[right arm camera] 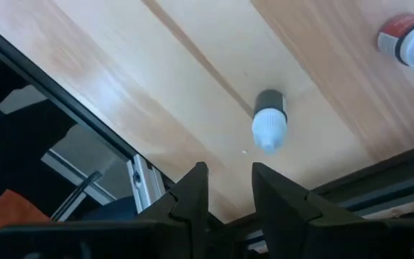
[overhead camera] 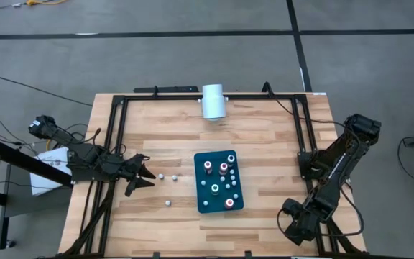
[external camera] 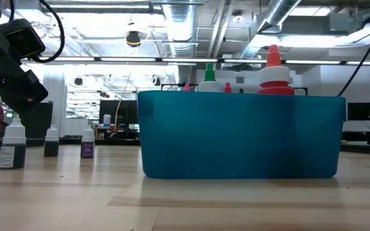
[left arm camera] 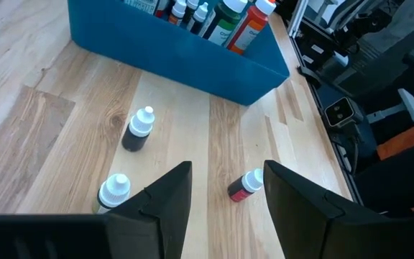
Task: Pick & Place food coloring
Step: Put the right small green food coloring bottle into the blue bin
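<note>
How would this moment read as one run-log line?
left gripper: open, beside loose bottles | right gripper: moving slowly, empty | tray: holds bottles

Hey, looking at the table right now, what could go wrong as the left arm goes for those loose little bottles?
1. Three small bottles stand close together ahead of the open left hand; closing on one may topple a neighbour.
2. The blue bin is already crowded, so dropping another in could knock the tall red-capped bottle.

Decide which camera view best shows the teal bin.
The high view: the teal bin shows whole, open top included. The low view gives only one wall, the left wrist view one corner, the right wrist view nothing of it.
</note>
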`<move>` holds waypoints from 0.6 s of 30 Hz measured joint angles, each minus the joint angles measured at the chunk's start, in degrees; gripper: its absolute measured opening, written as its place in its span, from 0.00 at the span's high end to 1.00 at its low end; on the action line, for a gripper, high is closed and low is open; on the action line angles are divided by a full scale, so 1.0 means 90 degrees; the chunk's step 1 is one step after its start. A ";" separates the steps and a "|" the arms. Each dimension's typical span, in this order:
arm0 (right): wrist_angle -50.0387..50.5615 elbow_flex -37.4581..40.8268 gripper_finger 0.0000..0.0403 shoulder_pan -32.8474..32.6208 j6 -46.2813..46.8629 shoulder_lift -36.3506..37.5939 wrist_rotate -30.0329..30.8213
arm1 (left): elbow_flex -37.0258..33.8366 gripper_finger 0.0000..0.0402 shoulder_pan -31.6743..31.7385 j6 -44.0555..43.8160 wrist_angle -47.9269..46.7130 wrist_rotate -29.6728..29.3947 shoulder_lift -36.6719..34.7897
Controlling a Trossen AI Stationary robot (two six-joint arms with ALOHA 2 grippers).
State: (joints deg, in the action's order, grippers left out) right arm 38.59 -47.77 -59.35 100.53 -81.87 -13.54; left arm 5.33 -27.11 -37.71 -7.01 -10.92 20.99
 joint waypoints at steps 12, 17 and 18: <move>-0.0396 -0.0005 0.75 -0.0017 -0.0007 -0.0732 -0.0344 | 0.0001 0.59 0.0000 0.0002 0.0000 0.0000 0.0000; -0.0551 -0.0005 0.75 -0.0015 -0.0004 -0.1000 -0.0323 | 0.0001 0.59 -0.0002 0.0000 0.0002 0.0000 -0.0002; -0.0587 -0.0005 0.75 -0.0015 -0.0004 -0.1047 -0.0321 | 0.0001 0.59 -0.0001 0.0000 0.0002 0.0000 0.0000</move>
State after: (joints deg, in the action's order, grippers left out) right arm 33.31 -47.81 -59.49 100.49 -91.29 -16.43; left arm 5.34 -27.12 -37.71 -6.98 -10.92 20.99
